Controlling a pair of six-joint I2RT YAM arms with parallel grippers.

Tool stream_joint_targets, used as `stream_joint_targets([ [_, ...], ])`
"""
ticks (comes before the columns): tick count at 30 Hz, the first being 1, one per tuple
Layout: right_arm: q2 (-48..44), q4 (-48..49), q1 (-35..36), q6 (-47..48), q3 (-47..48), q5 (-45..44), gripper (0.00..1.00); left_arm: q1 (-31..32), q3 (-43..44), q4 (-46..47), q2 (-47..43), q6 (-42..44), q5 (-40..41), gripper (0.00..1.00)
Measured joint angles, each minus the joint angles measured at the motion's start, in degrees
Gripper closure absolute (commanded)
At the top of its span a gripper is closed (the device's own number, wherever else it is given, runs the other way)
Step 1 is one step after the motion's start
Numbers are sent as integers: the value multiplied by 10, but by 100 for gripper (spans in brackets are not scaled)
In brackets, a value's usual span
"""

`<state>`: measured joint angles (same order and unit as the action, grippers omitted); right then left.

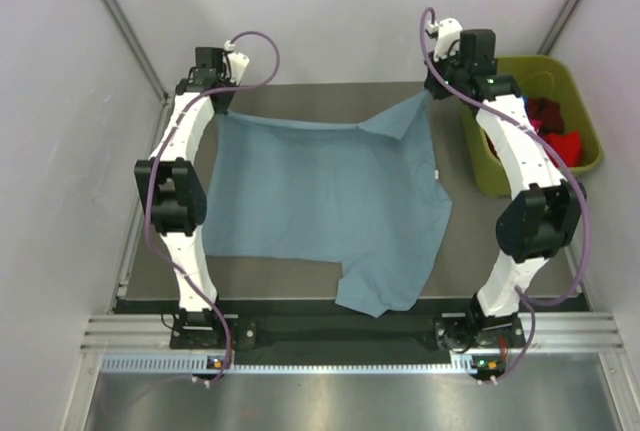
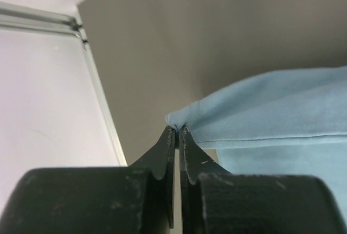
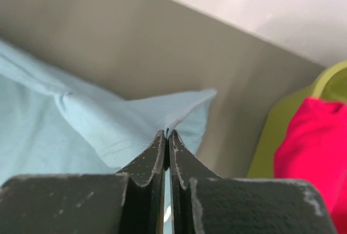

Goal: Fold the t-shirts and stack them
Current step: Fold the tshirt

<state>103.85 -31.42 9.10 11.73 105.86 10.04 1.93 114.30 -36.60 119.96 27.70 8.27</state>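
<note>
Now left fingers (image 2: 172, 136) and right fingers (image 3: 160, 139) pinch far corners of the blue t-shirt (image 1: 320, 201) over a grey counter (image 1: 290, 98) between white walls (image 1: 60, 201).

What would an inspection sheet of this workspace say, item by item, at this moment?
Surface: grey table, mostly under cloth.
Job's things: grey-blue t-shirt spread out; red and pink t-shirts in the olive-green bin.
Clutter: that bin only, at the table's right side.
Grippers: left gripper and right gripper each shut on a far corner of the grey-blue t-shirt.
Cables: purple cables loop along both arms.
Surroundings: white walls; metal rail at the near edge.
</note>
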Motion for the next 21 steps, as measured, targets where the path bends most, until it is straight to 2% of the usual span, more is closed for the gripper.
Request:
stream_joint_targets([
  [12,-94,-48,2,-18,-158,35,100,0,-126,-19,-54,-8,-14,100],
  [21,-169,-68,1,-24,-202,40,100,-5,-158,-21,-84,-8,-13,100],
])
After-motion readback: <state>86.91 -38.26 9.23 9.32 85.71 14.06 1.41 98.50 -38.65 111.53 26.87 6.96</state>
